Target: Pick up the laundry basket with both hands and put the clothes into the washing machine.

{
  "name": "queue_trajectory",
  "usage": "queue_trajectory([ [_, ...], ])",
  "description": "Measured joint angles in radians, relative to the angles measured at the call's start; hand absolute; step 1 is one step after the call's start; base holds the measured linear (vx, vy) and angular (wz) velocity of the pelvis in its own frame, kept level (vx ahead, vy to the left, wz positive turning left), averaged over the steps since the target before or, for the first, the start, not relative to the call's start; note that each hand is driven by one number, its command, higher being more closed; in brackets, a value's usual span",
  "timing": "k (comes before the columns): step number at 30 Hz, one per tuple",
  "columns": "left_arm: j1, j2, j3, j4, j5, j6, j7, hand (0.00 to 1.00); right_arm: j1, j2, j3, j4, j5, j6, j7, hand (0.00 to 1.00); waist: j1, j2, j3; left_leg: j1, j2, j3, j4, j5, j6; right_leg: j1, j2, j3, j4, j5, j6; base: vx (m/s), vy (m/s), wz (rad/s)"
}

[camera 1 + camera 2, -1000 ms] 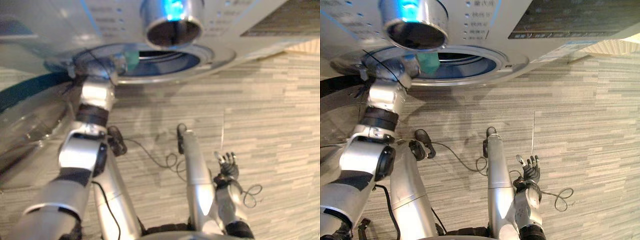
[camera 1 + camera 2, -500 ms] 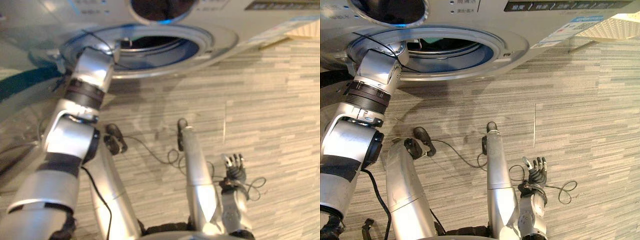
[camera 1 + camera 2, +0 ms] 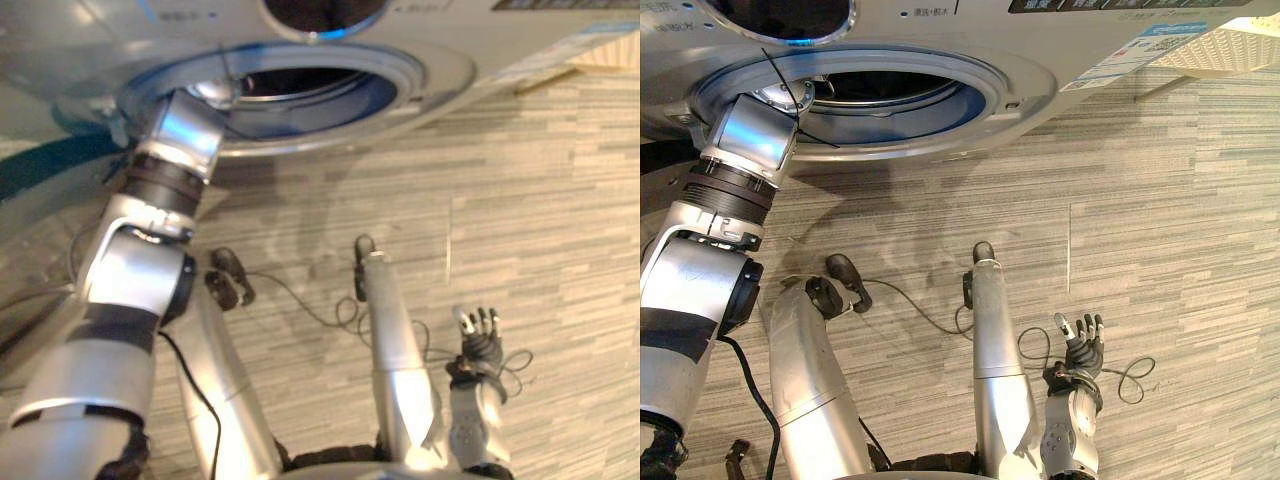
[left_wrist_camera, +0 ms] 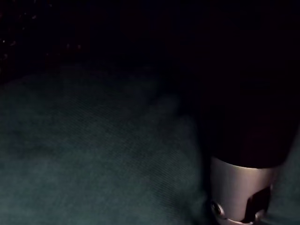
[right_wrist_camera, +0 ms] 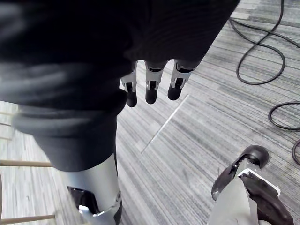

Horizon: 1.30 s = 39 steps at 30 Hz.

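Left wrist view: dark teal cloth [image 4: 93,154] inside the washing machine [image 3: 1025,85]

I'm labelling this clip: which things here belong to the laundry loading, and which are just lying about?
Part of the job: washing machine; its open drum; teal cloth beside the left robot hand inside the drum; right robot hand, open, low over the floor.

Just lying about: striped floor; pale wooden bars.
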Motion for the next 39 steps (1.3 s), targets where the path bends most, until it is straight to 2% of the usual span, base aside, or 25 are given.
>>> queue_trajectory([
  [11, -0.047, -0.006, 0.0, 0.0, 0.018, 0.003, -0.005, 0.0, 0.0, 0.0, 0.0, 0.006, 0.0, 0.0, -0.001, 0.0, 0.001, -0.005, 0.004, -0.021, 0.004, 0.006, -0.012, 0.001, 0.0, -0.02, 0.002, 0.001, -0.025, 0.014, 0.001, 0.0, 0.0, -0.02],
  [13, -0.072, -0.01, -0.001, 0.0, 0.034, 0.002, -0.035, 0.0, 0.0, 0.0, 0.001, 0.009, 0.0, 0.0, -0.002, 0.0, 0.001, -0.009, 0.013, -0.029, 0.006, 0.006, -0.011, 0.001, 0.001, -0.026, 0.003, 0.001, -0.031, 0.019, 0.004, -0.01, 0.012, -0.06],
  [16, -0.086, -0.013, -0.003, 0.018, 0.04, 0.003, -0.121, 0.0, 0.0, 0.0, 0.01, 0.009, 0.001, 0.001, -0.002, 0.0, 0.001, -0.011, 0.014, -0.033, 0.008, 0.012, -0.013, 0.001, 0.001, -0.029, 0.004, 0.006, -0.041, 0.028, 0.009, -0.01, 0.019, -0.07],
  [19, -0.099, -0.007, 0.007, 0.074, 0.008, -0.007, -0.235, 0.0, 0.0, 0.003, 0.023, 0.01, 0.01, 0.003, 0.0, 0.0, 0.001, -0.014, 0.016, -0.038, 0.024, 0.018, -0.016, 0.0, 0.0, -0.033, 0.017, 0.01, -0.062, 0.041, 0.003, -0.01, 0.011, -0.16],
  [21, -0.107, 0.003, 0.013, 0.117, -0.014, -0.007, -0.266, 0.0, 0.003, 0.004, 0.03, 0.01, 0.012, 0.004, 0.0, 0.0, -0.005, -0.015, 0.017, -0.044, 0.031, 0.022, -0.019, -0.001, -0.001, -0.04, 0.023, 0.014, -0.074, 0.048, 0.005, -0.01, 0.017, -0.19],
  [26, -0.107, 0.005, 0.029, 0.192, 0.005, -0.001, -0.297, 0.0, 0.009, 0.007, 0.043, 0.012, 0.019, 0.006, 0.001, 0.0, -0.01, -0.015, 0.021, -0.073, 0.04, 0.02, -0.011, 0.0, 0.002, -0.069, 0.032, 0.014, -0.068, 0.054, 0.015, 0.02, 0.01, -0.09],
  [32, -0.099, 0.002, 0.059, 0.241, 0.058, 0.023, -0.374, 0.0, 0.009, 0.007, 0.077, 0.008, 0.02, 0.008, 0.005, 0.0, -0.01, -0.015, 0.023, -0.076, 0.045, 0.012, -0.009, -0.001, 0.002, -0.073, 0.035, 0.0, -0.057, 0.052, 0.013, 0.01, 0.004, -0.02],
  [39, -0.108, 0.004, 0.128, 0.238, 0.057, 0.044, -0.365, 0.0, 0.009, 0.006, 0.077, 0.008, 0.02, 0.014, 0.007, 0.0, -0.009, -0.015, 0.023, -0.077, 0.044, 0.008, -0.012, -0.005, -0.005, -0.075, 0.032, -0.002, -0.056, 0.049, 0.009, 0.0, 0.0, 0.0],
])
